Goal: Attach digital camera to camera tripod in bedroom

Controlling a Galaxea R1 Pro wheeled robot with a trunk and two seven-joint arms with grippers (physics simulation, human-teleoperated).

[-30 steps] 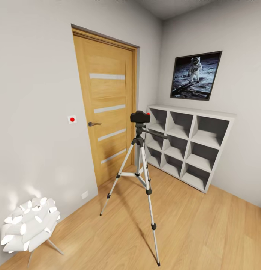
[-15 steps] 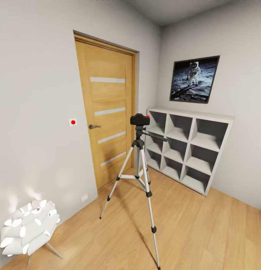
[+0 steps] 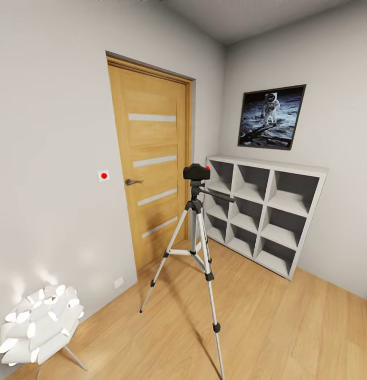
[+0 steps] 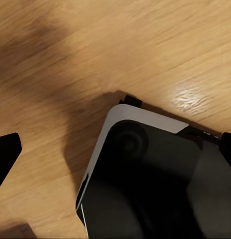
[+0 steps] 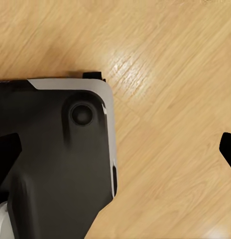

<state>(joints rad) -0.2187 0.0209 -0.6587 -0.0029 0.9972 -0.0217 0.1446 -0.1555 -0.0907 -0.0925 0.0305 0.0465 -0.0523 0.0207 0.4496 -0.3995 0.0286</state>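
Small black compact camera [image 3: 196,172] sits on top of the tall silver-legged tripod [image 3: 195,253].
You see both claws [image 4: 115,149] [image 5: 120,149] spread apart, pointing to the wood plank floor [image 3: 289,322], far from the camera.

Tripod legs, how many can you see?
3. On the tripod, one leg slants toward the door, one comes forward, and one stands behind, partly hidden.

The digital camera [image 3: 196,172], small, black, with a red spot at its right edge, sits level on top of the camera tripod [image 3: 195,248]. The tripod stands upright on the bedroom's wood plank floor [image 3: 289,327], its three silver legs spread, its black pan handle pointing right, between the wooden door [image 3: 152,158] and the white cube shelf [image 3: 268,211].
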